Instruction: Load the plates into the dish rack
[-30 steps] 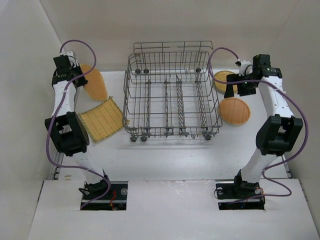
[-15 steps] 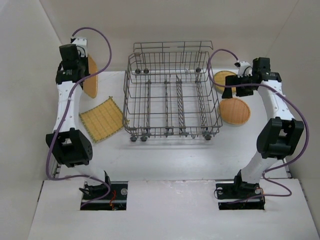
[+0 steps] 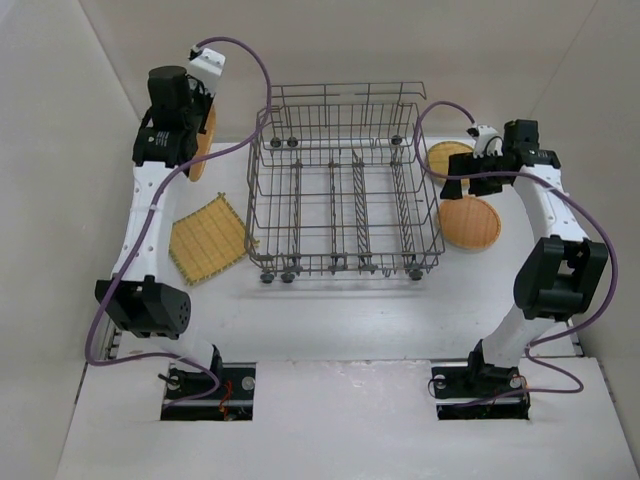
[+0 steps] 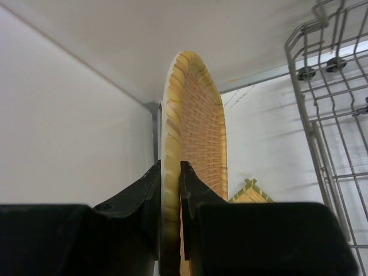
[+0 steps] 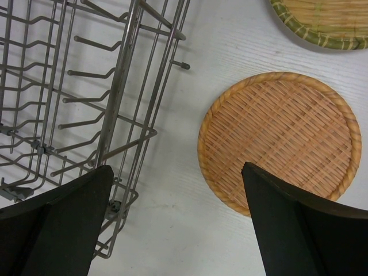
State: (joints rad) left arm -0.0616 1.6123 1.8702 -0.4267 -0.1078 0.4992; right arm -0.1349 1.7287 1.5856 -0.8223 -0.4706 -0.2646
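My left gripper [image 3: 198,128] is shut on the rim of a round orange-yellow woven plate [image 3: 203,160] and holds it on edge in the air, left of the grey wire dish rack [image 3: 345,268]. The left wrist view shows the plate [image 4: 195,115] clamped between my fingers. A square yellow plate [image 3: 208,240] lies flat left of the rack. My right gripper [image 3: 460,187] is open and empty above the table, between the rack's right side and a round orange plate [image 5: 282,138]. A yellow-tan round plate [image 3: 447,158] lies behind that one. The rack holds no plates.
White walls enclose the table on the left, back and right. The left wall is close to the held plate. The rack's tines [image 5: 86,86] and corner wheel are just left of my right gripper. The square plate's corner [image 4: 250,192] shows under the held plate.
My left arm has lifted the round plate off the table, up and toward the back, turning it on edge. My right gripper has hardly moved.
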